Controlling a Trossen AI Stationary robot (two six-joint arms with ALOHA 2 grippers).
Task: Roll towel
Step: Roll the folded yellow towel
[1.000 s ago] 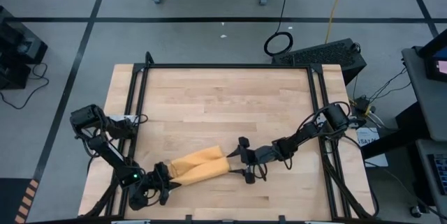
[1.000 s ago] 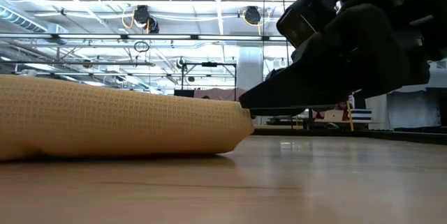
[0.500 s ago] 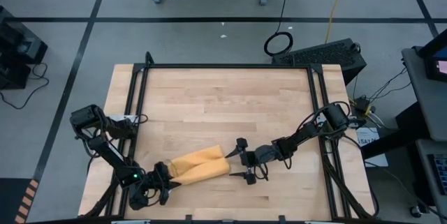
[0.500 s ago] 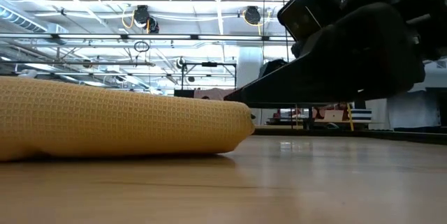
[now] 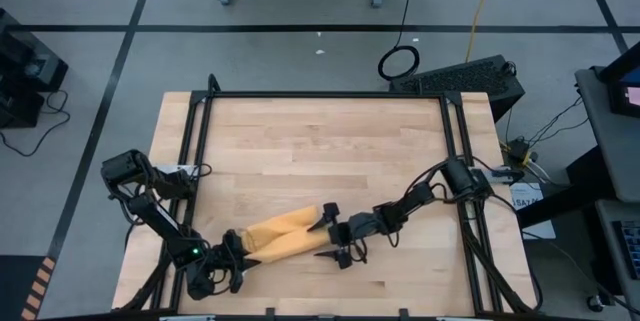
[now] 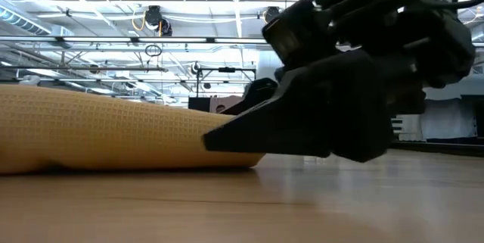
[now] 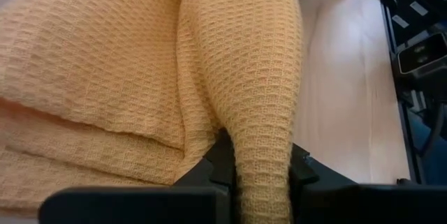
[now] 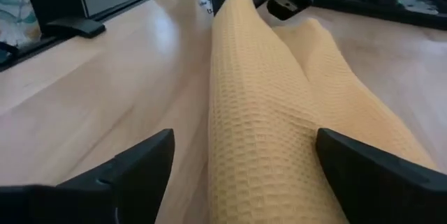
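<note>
The mustard-yellow towel lies as a thick, partly rolled bundle on the wooden table, slanting from near left to right. It also shows in the low view. My left gripper is shut on the towel's left end. My right gripper is open at the towel's right end, with one finger on each side of it. In the right wrist view the towel runs away between the two spread fingers. My left gripper pinches a raised, rounded fold of the towel at its left end between its two fingers. It comes in low from the table's near left, along the towel's length. The towel rests on the table. My right gripper: I cannot tell whether its fingers touch the towel.
A black metal frame runs around the table's edges. Bare wood lies on the far half of the table. Cables and a black box lie beyond the far right corner.
My right gripper has gone toward the table's left and a little nearer, staying open. Its fingers now stand on either side of the towel's right end instead of clear of it. In the low view its near finger now covers the towel's end.
</note>
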